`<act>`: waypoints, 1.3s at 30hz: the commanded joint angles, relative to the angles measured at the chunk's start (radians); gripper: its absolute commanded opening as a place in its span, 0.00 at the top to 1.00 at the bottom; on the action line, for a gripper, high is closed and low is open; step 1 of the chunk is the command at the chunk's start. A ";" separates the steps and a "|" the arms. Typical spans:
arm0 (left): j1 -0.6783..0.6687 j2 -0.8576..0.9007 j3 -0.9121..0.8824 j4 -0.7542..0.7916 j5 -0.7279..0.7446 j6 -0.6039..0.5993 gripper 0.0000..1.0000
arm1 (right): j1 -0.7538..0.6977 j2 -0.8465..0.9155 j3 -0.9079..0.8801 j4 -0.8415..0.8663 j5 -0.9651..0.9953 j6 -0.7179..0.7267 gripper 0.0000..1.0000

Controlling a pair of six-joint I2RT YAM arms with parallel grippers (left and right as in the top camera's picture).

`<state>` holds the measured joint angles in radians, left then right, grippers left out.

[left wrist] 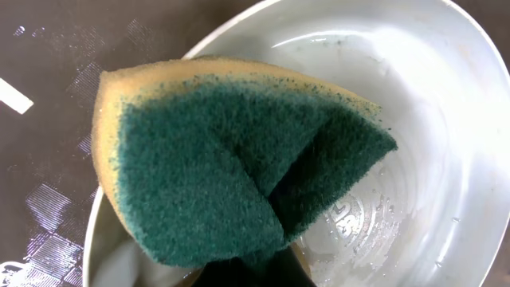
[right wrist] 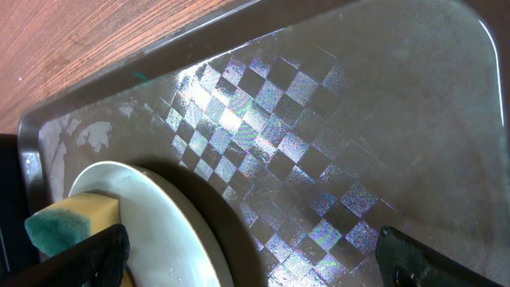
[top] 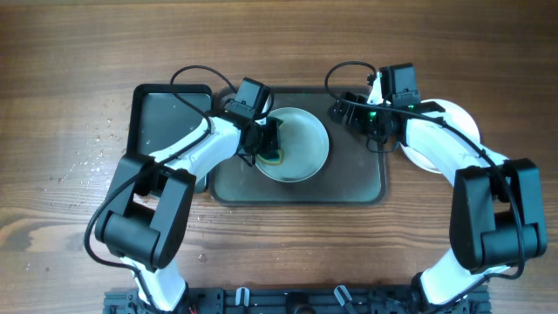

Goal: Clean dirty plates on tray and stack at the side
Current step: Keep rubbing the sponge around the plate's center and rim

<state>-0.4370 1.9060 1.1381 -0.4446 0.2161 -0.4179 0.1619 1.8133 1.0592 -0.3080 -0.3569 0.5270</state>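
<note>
Wooden worktop (top: pixel 70 218): one plate (top: pixel 307 144) sits on tray (top: pixel 349 185), mid-back. Left claw (top: pixel 270 144) pinches sponge (left wrist: pixel 207 175) against the plate's left side; judged mid-scrub. Right claw (right wrist: pixel 251 239) wide, empty, over tray. Stack (top: pixel 458 118) lies toward the right edge; count unclear.

Sponge (left wrist: pixel 215 175): rough green scouring face, yellow foam back. Plate (left wrist: pixel 434 112): glossy white, wet. Tray (right wrist: pixel 382 104): dull, checker-textured. Table (top: pixel 52 52): wood grain.
</note>
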 commanded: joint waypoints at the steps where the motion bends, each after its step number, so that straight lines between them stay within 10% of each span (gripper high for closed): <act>1: -0.010 0.030 -0.008 -0.016 0.046 -0.009 0.96 | 0.003 -0.022 0.019 0.005 0.020 0.000 0.00; 17: -0.010 0.030 -0.008 -0.014 0.045 -0.009 0.96 | 0.003 -0.022 0.019 0.019 -0.006 0.237 0.00; 20: -0.010 0.030 -0.008 -0.011 0.045 -0.009 0.96 | 0.003 -0.022 0.019 0.002 -0.056 0.178 0.59; 21: -0.010 0.030 -0.008 -0.007 0.045 -0.009 0.96 | 0.004 -0.022 0.019 -0.024 -0.064 0.178 0.62; 39: -0.010 0.030 -0.008 0.008 0.045 -0.009 0.94 | 0.130 -0.020 -0.014 -0.230 -0.037 -0.080 0.65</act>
<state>-0.4370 1.9076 1.1381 -0.4427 0.2348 -0.4179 0.2584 1.8133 1.0531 -0.5426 -0.4076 0.4870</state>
